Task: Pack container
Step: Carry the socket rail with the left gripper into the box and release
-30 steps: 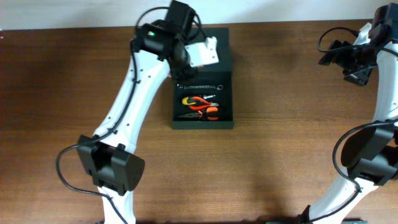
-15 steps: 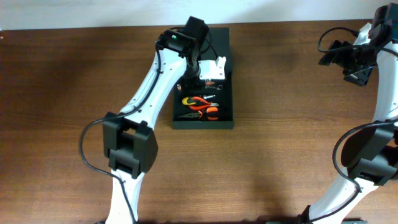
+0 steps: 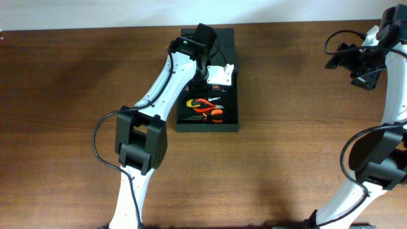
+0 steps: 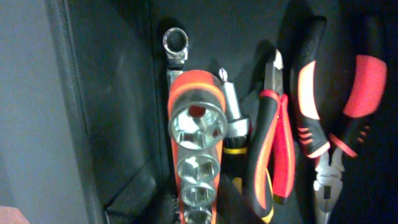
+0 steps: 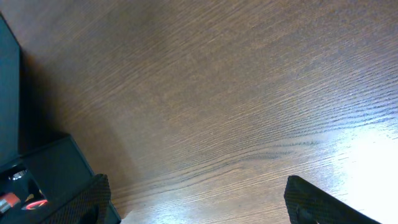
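Observation:
The container [image 3: 231, 95] is a dark box lying open at the table's middle, its flap lid [image 3: 224, 38] folded back at the far side. My left gripper [image 3: 220, 77] reaches into it and is letting go of an orange rail of chrome sockets [image 4: 195, 140], against the container's left wall [image 4: 118, 112]. The gripper's fingertips [image 4: 196, 208] flank the rail at the bottom edge of the left wrist view. My right gripper [image 5: 199, 199] is open and empty above bare table, far right in the overhead view [image 3: 359, 63].
Inside the container lie a chrome wrench [image 4: 174, 46], a screwdriver bit [image 4: 231, 106], red-handled cutters [image 4: 277, 143] and red-black pliers [image 4: 336, 112]. Orange pliers show in the overhead view [image 3: 205, 109]. The container's corner [image 5: 43, 168] shows at the left of the right wrist view.
My left arm has moved lower over the open container, carrying the gripper from the lid area down among the tools. The right arm has not moved.

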Robot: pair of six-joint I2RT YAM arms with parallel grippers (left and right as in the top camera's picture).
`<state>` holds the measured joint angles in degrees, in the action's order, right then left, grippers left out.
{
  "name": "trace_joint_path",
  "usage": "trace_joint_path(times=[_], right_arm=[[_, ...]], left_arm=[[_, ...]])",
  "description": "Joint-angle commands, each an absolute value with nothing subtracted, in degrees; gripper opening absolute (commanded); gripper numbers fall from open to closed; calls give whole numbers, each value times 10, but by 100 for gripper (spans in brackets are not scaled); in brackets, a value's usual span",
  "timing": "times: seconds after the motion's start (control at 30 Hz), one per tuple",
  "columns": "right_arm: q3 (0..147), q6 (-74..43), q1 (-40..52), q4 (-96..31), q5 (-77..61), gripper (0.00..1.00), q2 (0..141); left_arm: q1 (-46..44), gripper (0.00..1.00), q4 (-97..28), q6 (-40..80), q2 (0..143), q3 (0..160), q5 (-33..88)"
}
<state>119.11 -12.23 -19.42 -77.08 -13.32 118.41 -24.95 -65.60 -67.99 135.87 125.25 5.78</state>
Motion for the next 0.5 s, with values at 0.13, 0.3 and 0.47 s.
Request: trace_joint_path(times=[0.13, 0.3, 0.47], right_arm=[[1191, -125, -196, -776, -129, 90, 1188], [1191, -125, -195, -776, -135, 91, 1188], [1191, -125, -195, -776, -159, 80, 1188]], left_arm=[[-250, 99, -645, -632, 1366, 1269, 38], [-249, 99, -652, -452, 1352, 1340, -29], [-229, 99, -679, -218, 1333, 1462, -24]])
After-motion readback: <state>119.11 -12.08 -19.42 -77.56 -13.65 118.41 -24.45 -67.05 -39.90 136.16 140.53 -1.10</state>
